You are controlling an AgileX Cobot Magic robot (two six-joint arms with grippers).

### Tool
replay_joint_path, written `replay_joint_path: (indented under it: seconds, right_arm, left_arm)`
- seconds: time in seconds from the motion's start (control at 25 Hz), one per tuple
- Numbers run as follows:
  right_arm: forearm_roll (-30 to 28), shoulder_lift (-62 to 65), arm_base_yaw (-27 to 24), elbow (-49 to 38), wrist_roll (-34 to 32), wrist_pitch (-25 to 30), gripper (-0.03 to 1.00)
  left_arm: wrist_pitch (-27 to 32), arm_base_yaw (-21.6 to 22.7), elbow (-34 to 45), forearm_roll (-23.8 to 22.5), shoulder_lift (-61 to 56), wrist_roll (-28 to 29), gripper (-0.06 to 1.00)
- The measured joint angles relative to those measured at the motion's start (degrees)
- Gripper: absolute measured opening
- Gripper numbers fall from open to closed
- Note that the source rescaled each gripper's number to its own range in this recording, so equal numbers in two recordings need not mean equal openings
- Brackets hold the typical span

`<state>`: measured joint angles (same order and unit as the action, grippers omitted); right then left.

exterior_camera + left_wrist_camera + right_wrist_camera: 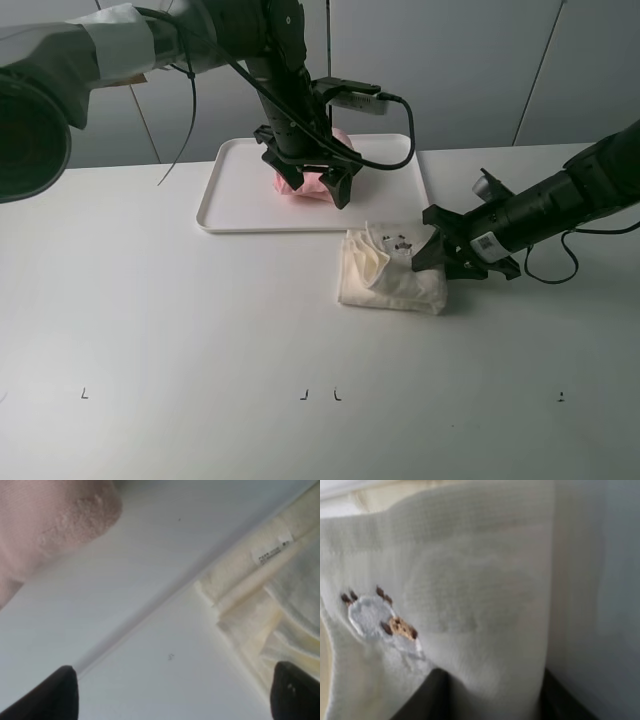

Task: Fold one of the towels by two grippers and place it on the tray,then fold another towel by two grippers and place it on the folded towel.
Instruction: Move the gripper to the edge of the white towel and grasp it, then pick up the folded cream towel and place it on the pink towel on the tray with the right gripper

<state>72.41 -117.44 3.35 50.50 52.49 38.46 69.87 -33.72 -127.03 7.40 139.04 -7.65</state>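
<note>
White bench [150, 330], grey wall panels behind. White tray [230, 190] lies toward the back edge, about mid-width. Pink towel [300, 185] sits folded on the tray, near its middle, partly hidden by the arm above it.

Left gripper [310, 180] hangs over the tray's front edge, in front of the pink towel, fingers [343, 187] spread wide, nothing between them. Its wrist view shows both black fingertips [57, 695] well apart, the pink towel's [50, 520] rounded corner to one side, the tray's rim [145, 615] running diagonally, and the cream towel [270, 605] beyond it with a small printed label [270, 554].

The cream towel [392, 272] lies on the bench just in front of the tray's front right corner, loosely bunched, one flap turned up, a small dark embroidered mark [400, 243] on top.

Right gripper [445, 255] comes in low from the right edge, at the cream towel's right side. In its wrist view the cloth [470, 595] fills the left and middle of the frame, drooping down between the dark fingers [422, 700]; embroidered animal motif [380, 622] close by. Fingers partly closed around the cloth; a firm pinch cannot be confirmed.
</note>
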Motion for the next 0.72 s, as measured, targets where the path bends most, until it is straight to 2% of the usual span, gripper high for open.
replay_joint_path:
  seconds: [0.28, 0.56, 0.72]
  right_arm:
    - [0.00, -0.09, 2.06, 0.12, 0.44, -0.33, 0.09]
    - [-2.15, 2.18, 3.34, 0.12, 1.55, 2.77, 0.08]
    - [-4.91, 7.51, 3.34, 0.29, -0.89, 3.49, 0.08]
  left_arm:
    - [0.00, 0.00, 0.00, 0.30, -0.13, -1.05, 0.98]
    - [0.00, 3.66, 0.73, 4.60, -4.47, -1.08, 0.98]
    - [-0.21, 7.26, 6.09, 5.01, -10.19, -2.24, 0.98]
